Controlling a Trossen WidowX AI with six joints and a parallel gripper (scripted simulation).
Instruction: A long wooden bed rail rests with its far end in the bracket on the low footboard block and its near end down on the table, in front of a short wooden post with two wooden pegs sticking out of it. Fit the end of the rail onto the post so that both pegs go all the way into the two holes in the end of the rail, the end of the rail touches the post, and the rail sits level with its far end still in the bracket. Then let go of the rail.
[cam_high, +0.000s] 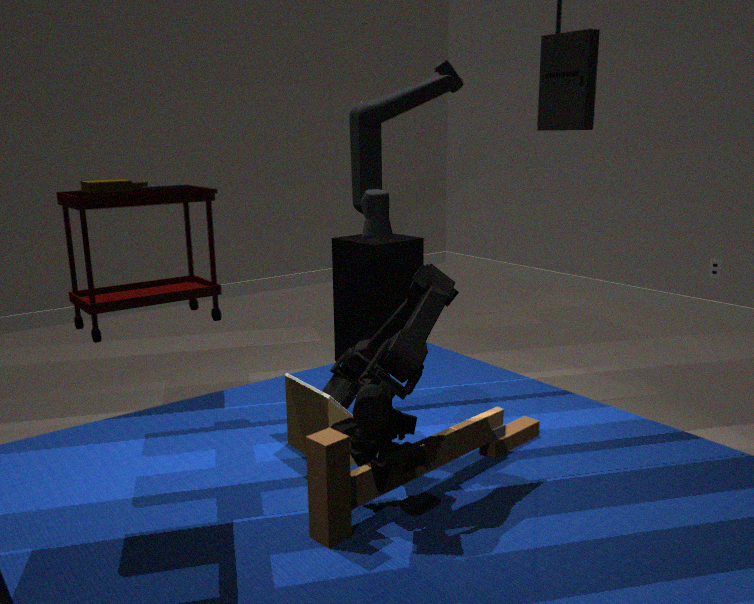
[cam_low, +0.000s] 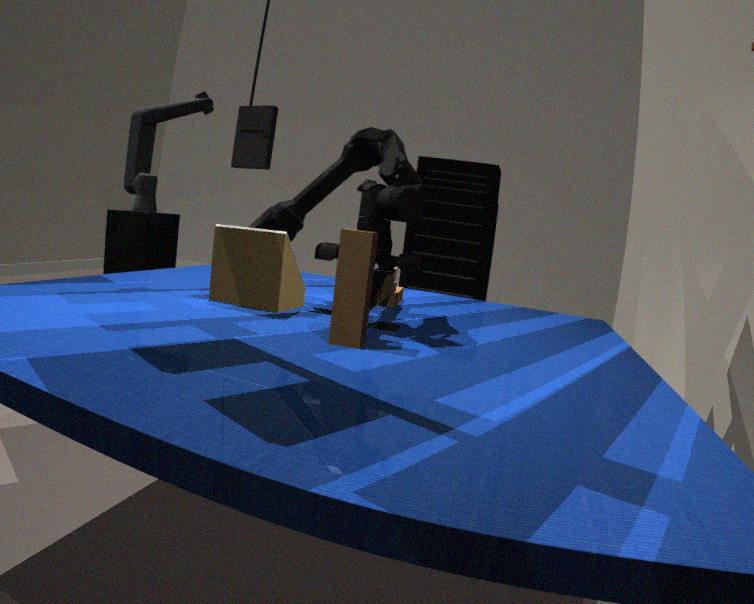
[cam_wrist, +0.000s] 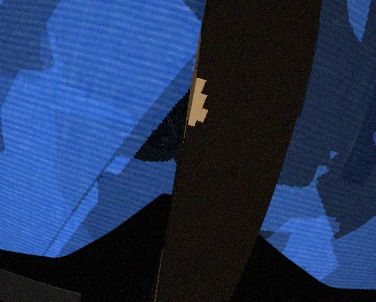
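The wooden post (cam_high: 328, 493) (cam_low: 352, 289) stands upright on the blue table. The long rail (cam_high: 468, 432) (cam_wrist: 240, 150) runs from the post to the low footboard block (cam_high: 523, 430) (cam_low: 399, 293), its near end held up off the table and looking about level. My gripper (cam_high: 385, 470) (cam_wrist: 191, 206) is shut on the rail near its post end, with a finger on each side. In the top view the near end appears right beside the post; whether they touch cannot be told. The pegs and holes are hidden. The far end lies at the footboard block; its seating in the bracket is unclear.
A tan wedge-shaped block (cam_high: 305, 418) (cam_low: 247, 267) stands beside the post, close to the arm. A red cart (cam_high: 144, 292), another arm on a black pedestal (cam_high: 377, 289) (cam_low: 141, 242) and a dark rack (cam_low: 453, 226) stand beyond the table. Patchy shadows cross the table.
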